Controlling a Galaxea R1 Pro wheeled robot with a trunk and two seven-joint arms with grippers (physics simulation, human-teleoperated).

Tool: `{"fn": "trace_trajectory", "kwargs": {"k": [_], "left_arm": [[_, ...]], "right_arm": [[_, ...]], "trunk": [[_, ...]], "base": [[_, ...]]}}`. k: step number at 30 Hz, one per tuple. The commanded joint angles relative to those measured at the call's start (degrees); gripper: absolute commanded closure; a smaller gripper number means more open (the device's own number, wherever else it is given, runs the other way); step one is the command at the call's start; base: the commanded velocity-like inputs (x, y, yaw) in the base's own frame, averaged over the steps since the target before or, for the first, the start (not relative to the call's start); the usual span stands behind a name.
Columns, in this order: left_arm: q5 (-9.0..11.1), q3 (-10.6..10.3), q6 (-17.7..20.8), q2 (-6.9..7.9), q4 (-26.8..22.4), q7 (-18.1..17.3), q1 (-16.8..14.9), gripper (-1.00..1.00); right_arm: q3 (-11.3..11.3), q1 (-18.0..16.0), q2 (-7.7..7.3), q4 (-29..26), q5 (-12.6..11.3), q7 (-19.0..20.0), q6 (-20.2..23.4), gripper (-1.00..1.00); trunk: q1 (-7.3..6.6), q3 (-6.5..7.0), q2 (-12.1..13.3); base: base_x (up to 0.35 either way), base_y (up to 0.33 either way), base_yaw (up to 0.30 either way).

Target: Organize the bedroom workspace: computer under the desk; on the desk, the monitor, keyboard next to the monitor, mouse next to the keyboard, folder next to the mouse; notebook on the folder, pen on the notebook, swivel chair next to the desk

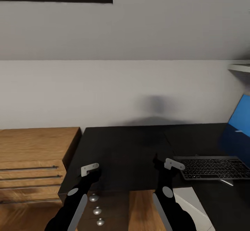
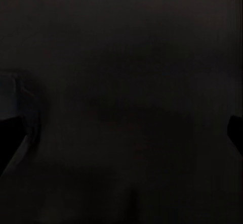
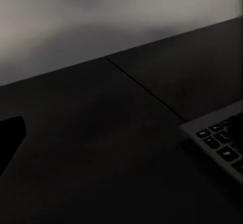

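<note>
Head view, read from the left: a light wooden drawer unit [image 1: 33,161] stands against the wall, touching the end of the black counter [image 1: 125,151]. The left gripper [image 1: 91,170] hovers over the counter's near edge and the right gripper [image 1: 172,164] sits further along, just beside the keyboard [image 1: 215,167]; whether either set of jaws is spread or pressed together cannot be told, and neither seems to carry anything. The keyboard lies flat on the counter, its corner also showing in the right wrist view [image 3: 223,143]. Behind it at the far right leans a bright blue panel [image 1: 239,126], most likely the monitor's screen, though that is unsure. Judging by this, the keyboard and most likely the monitor are placed; mouse, notebook, pen and chair apparently remain to be arranged.
</note>
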Motion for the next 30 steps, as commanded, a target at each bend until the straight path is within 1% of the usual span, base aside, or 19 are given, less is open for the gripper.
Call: {"fn": "trace_trajectory", "kwargs": {"k": [1, 7, 19, 22, 25, 27, 28, 30], "left_arm": [[0.62, -0.11, 0.21, 0.03, -0.11, 0.46, -0.02, -1.0], [0.66, -0.11, 0.22, 0.03, -0.13, 0.46, -0.02, -1.0], [0.64, -0.11, 0.22, 0.03, -0.22, 0.46, -0.02, -1.0], [0.65, -0.11, 0.33, 0.03, -1.27, 0.46, 0.0, -1.0], [0.66, -0.11, 1.03, 0.1, -4.58, 0.46, 0.6, -1.0], [0.67, -0.11, 2.0, 0.14, -6.89, 0.46, 1.68, -1.0], [0.67, -0.11, 5.26, 0.18, -12.02, 0.46, 4.35, -1.0], [0.67, -0.11, 6.97, 0.19, -14.42, 0.46, 5.45, -1.0]], "right_arm": [[0.15, -0.06, -0.02, 0.01, -0.61, -0.19, -0.49, -1.0], [0.18, -0.06, 0.0, 0.02, -0.61, -0.19, -0.52, -1.0], [0.14, -0.06, 0.0, 0.02, -0.61, -0.19, -0.5, -1.0], [0.16, -0.06, -0.02, 0.02, -0.55, -0.19, -0.52, -1.0], [0.13, -0.06, -0.02, 0.02, -0.48, -0.19, -0.52, -1.0], [0.09, -0.06, -0.02, 0.05, -0.49, -0.19, -0.52, -1.0], [-0.05, -0.09, -0.02, 0.61, -0.56, -0.19, -0.46, -1.0], [-0.17, -0.17, -0.02, 1.41, -0.61, -0.25, -0.32, -1.0]], "trunk": [[0.0, -0.06, -0.04], [0.0, -0.06, -0.04], [0.0, -0.06, -0.04], [0.0, -0.06, -0.04], [0.0, -0.06, -0.04], [0.0, -0.06, -0.04], [0.0, -0.06, -0.04], [0.0, -0.06, -0.04]], "base": [[0.0, 0.0, -0.122], [0.0, 0.0, -0.052], [0.0, 0.0, -0.004], [0.0, 0.0, 0.0], [0.0, 0.0, 0.0], [0.0, 0.0, 0.0], [0.0, 0.0, 0.0], [0.0, 0.0, 0.0]]}}
